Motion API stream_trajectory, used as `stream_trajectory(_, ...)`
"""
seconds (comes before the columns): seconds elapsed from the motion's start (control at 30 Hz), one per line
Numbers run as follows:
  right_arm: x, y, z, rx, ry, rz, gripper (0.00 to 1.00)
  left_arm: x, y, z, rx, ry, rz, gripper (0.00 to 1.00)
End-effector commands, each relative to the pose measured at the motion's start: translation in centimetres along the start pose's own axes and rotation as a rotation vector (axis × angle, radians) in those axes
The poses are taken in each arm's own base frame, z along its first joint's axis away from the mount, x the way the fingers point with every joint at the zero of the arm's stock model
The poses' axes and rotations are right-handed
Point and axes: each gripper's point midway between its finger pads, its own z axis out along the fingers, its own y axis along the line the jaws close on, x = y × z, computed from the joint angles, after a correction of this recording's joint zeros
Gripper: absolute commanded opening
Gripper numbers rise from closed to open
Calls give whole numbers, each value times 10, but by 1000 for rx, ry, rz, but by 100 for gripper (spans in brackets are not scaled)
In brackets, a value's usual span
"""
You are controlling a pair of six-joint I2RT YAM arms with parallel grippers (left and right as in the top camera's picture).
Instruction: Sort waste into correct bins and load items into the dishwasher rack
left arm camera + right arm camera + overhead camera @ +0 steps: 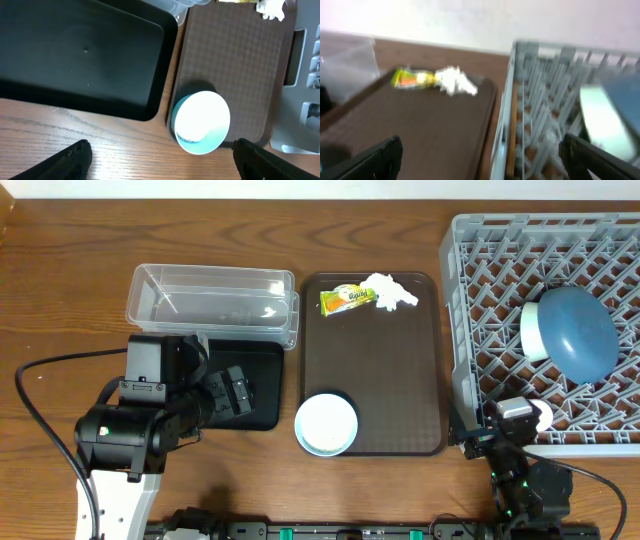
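The left hand (162, 167) is held wide over the black tray (75, 55); the pale-green bowl (326, 424) is found at its 4 o'clock, on the brown tray (400, 380). The wrapper (345, 301) and the tissue (390, 292) are laid at that tray's 12 o'clock. The right hand (485, 162) is spread wide at the 7 o'clock corner of the rack (470, 330), and the dark-blue bowl (570, 335) is leaned farther up in the rack.

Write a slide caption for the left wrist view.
Open left gripper facing a pale-green bowl at the edge of the brown tray, beside the black tray.

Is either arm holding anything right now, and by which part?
Nothing is held. The left gripper has its jaws wide open, with the green bowl ahead and untouched. The right gripper is open and empty too.
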Motion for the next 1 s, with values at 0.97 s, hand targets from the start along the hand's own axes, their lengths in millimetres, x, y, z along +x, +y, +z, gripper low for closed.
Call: stream_trajectory(0.97, -4, -4, 5, 12, -79, 6, 99, 6, -22, -3, 124, 48, -93, 92)
